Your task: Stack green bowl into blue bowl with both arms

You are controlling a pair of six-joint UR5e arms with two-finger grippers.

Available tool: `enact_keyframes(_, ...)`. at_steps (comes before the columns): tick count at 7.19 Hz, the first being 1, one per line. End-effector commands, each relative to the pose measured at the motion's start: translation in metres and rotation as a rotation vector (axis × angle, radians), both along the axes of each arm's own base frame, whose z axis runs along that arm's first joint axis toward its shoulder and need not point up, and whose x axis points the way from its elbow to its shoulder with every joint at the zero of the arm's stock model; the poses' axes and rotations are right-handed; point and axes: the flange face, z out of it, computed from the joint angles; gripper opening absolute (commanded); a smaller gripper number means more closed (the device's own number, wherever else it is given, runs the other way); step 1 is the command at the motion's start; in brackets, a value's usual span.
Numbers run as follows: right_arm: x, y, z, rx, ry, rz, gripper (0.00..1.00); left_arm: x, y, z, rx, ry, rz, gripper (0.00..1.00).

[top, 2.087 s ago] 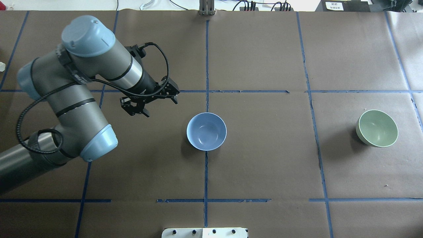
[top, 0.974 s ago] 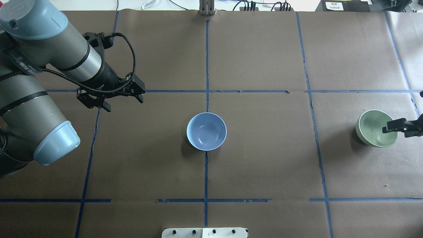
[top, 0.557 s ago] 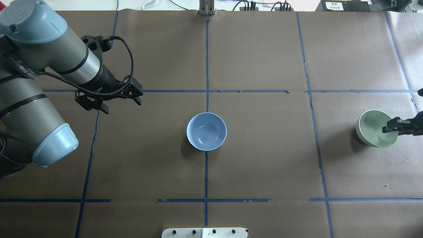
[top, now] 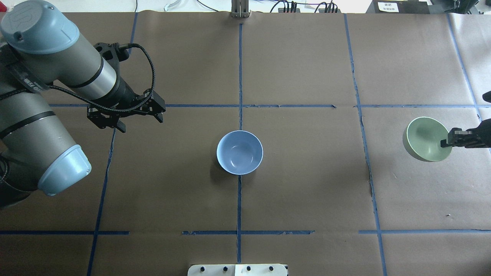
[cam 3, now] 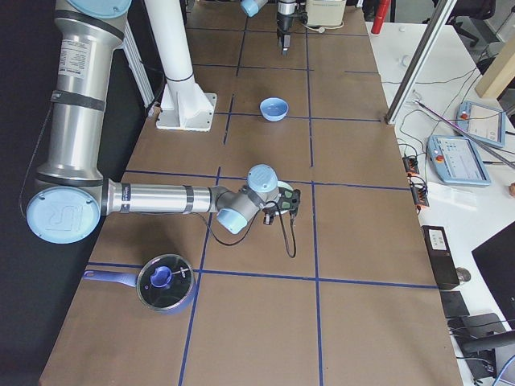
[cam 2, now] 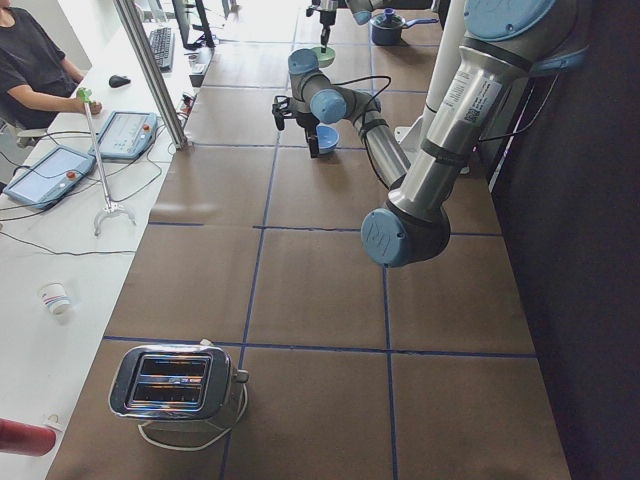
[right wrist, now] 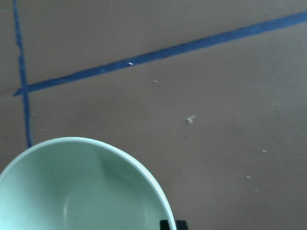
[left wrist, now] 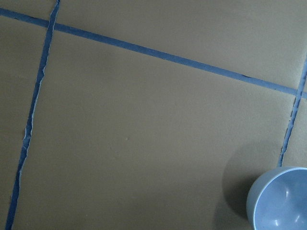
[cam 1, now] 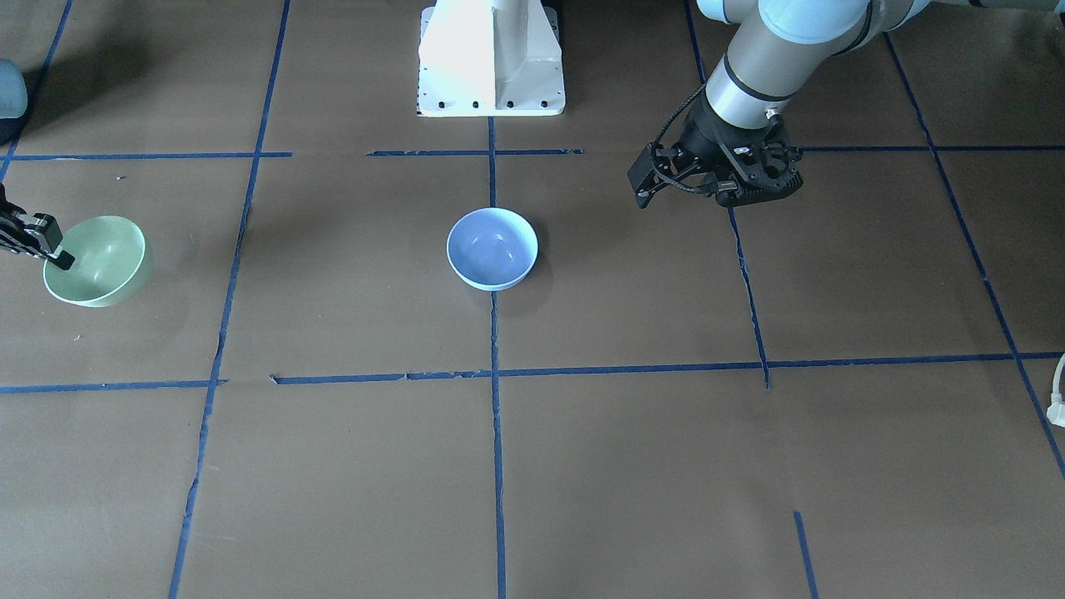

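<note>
Brown-papered worktop (top: 307, 191), blue tape lines (top: 240, 76) in a grid. Blue bowl (top: 239, 152) sits upright on the centre line. Green bowl (top: 425, 138) is far out on the robot's right, tipped. Right fingers (top: 456, 138) are clenched on its rim, one inside the bowl. It looks just off the paper, but I can't be sure.

Left fingers (top: 157, 111) are spread, holding nothing, hovering well to the left of the blue bowl.

Step in hand, as I read it: pick-up of the green one. Next: lift, carry to centre, level it over the blue bowl, lower, release. A rim pinch could let it swing.

Only tape lies between the bowls. Toaster (cam 2: 175, 385) and saucepan (cam 3: 165, 285) sit toward the worktop's ends, off the path; pedestal (cam 1: 491, 58) too.
</note>
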Motion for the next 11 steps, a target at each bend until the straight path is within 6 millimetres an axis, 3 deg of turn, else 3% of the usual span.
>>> enact_keyframes(1, -0.036, -0.054, -0.132, -0.081, -0.209, 0.104, 0.0, -0.002, 0.0, 0.008, -0.009, -0.01, -0.004, 1.0)
enact_keyframes(2, -0.075, -0.066, -0.183, -0.104, -0.275, 0.087, 0.0, -0.005, 0.001, 0.013, -0.006, -0.022, -0.013, 1.0)
enact_keyframes(3, -0.12, -0.064, -0.222, -0.077, -0.31, 0.042, 0.0, -0.014, 0.004, 0.019, 0.017, -0.042, -0.041, 1.0)
enact_keyframes(5, -0.204, -0.049, -0.285, -0.031, -0.331, 0.043, 0.0, -0.029, 0.016, 0.026, 0.028, -0.047, -0.055, 1.0)
enact_keyframes(6, -0.248, -0.038, -0.318, -0.026, -0.311, 0.059, 0.0, -0.024, 0.016, 0.034, 0.016, -0.066, -0.061, 1.0)
enact_keyframes(7, -0.285, -0.017, -0.336, -0.004, -0.306, 0.063, 0.0, -0.027, 0.011, 0.032, 0.064, -0.094, -0.106, 1.0)
enact_keyframes(9, -0.337, 0.028, -0.337, 0.023, -0.29, 0.058, 0.0, -0.037, 0.009, 0.073, 0.018, -0.156, -0.116, 1.0)
enact_keyframes(11, -0.356, 0.041, -0.321, 0.025, -0.253, 0.063, 0.0, -0.068, 0.0, 0.096, 0.074, -0.185, -0.078, 1.0)
